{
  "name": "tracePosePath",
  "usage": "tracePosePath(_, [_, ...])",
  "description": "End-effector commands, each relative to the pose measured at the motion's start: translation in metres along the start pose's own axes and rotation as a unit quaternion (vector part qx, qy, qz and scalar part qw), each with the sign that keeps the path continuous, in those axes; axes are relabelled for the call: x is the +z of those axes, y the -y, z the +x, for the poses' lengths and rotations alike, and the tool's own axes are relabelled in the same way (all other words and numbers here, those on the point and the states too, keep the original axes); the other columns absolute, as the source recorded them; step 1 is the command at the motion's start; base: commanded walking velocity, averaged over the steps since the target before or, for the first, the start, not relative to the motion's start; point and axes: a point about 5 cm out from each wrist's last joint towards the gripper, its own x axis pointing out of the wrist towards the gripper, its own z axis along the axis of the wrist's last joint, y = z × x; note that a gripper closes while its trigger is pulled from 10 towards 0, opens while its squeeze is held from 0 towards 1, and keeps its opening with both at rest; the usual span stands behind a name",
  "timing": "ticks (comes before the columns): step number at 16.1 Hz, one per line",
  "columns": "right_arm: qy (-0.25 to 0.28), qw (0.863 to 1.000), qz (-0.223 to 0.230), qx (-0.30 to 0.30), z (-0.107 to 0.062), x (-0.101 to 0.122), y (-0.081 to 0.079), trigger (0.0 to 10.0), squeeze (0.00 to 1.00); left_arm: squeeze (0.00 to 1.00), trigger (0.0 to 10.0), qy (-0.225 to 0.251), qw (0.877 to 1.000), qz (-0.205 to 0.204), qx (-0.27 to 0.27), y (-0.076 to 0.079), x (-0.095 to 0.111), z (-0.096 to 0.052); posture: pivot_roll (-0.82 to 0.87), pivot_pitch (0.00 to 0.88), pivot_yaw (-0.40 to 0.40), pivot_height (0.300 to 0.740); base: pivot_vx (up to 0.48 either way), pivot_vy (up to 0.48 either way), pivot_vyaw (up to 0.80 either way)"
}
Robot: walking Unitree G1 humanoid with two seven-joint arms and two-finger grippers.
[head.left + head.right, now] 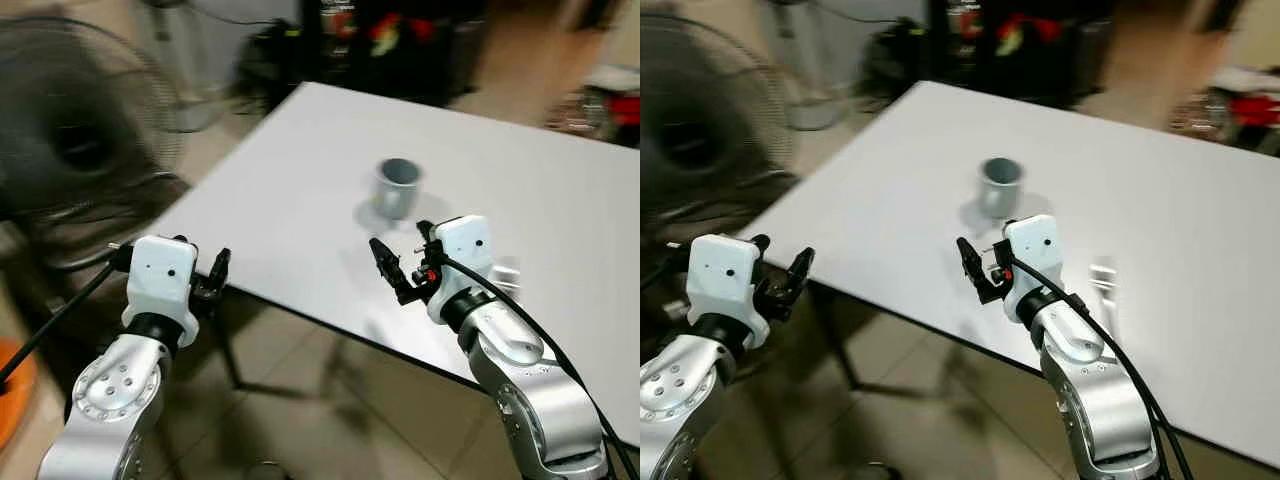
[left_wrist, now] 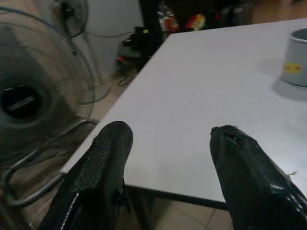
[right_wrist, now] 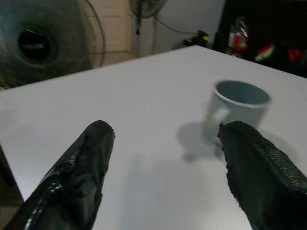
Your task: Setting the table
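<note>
Table point(image 1: 300, 200): We found a white, plain-topped table set at an angle to the robot, its near edge running just ahead of both arms.

Mug point(image 1: 397, 187): We noted a grey mug standing upright on the table, towards the middle, its mouth open upward. In the right wrist view its handle faced the camera side. A small yellow mark showed on its wall in the left wrist view.

Right hand point(image 1: 402, 266): We observed it raised over the near part of the table, a little short of the mug and not touching it. Its two black fingers point(image 3: 81, 177) stood apart, with nothing between them; the mug sat ahead of the gap, nearer one finger.

Left hand point(image 1: 218, 272): We observed it held at the near corner of the table, above the height of its top, well apart from the mug. Its fingers point(image 2: 96, 167) stood apart and held nothing.

Fan point(image 1: 70, 140): We recorded a large standing fan on the floor to the robot's left, beside the table.

Background: Dark, blurred clutter lay beyond the far edge of the table; we could not tell the items.

Floor point(image 1: 290, 420): Pale tiles showed under the table.
</note>
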Motion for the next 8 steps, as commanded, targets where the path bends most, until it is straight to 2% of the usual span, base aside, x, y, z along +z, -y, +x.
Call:
tracePosePath(1, [0.014, 1.0, 0.005, -0.008, -0.001, 0.004, 0.002, 10.0, 1.0, 0.0, 10.0, 0.009, 1.0, -0.006, -0.01, 0.005, 0.006, 0.002, 0.01, 0.0, 0.034, 0.74, 0.0, 0.0, 0.8])
tracePosePath(3, [0.028, 0.999, 0.015, -0.02, -0.001, 0.003, 0.0, 10.0, 1.0, 0.0, 10.0, 0.008, 1.0, -0.015, 0.009, 0.001, 0.003, 0.003, 0.01, 0.0, 0.029, 0.74, 0.0, 0.0, 0.8])
tracePosePath(5, [0.017, 1.0, -0.001, -0.021, 0.002, -0.003, -0.002, 10.0, 1.0, 0.0, 10.0, 0.01, 1.0, -0.018, 0.011, -0.001, 0.006, 0.004, 0.02, 0.0, 0.028, 0.74, 0.0, 0.0, 0.8])
tracePosePath(6, [0.003, 1.0, -0.002, -0.001, 0.004, -0.007, -0.005, 10.0, 1.0, 0.0, 10.0, 0.014, 0.999, -0.026, 0.012, -0.002, 0.011, 0.005, 0.03, 0.0, 0.031, 0.74, 0.0, 0.0, 0.8])
tracePosePath(8, [-0.002, 0.999, 0.033, 0.026, 0.005, -0.01, -0.01, 10.0, 1.0, 0.0, 10.0, 0.017, 1.0, -0.023, 0.011, -0.004, 0.014, 0.006, 0.04, 0.0, 0.033, 0.74, 0.0, 0.0, 0.8])
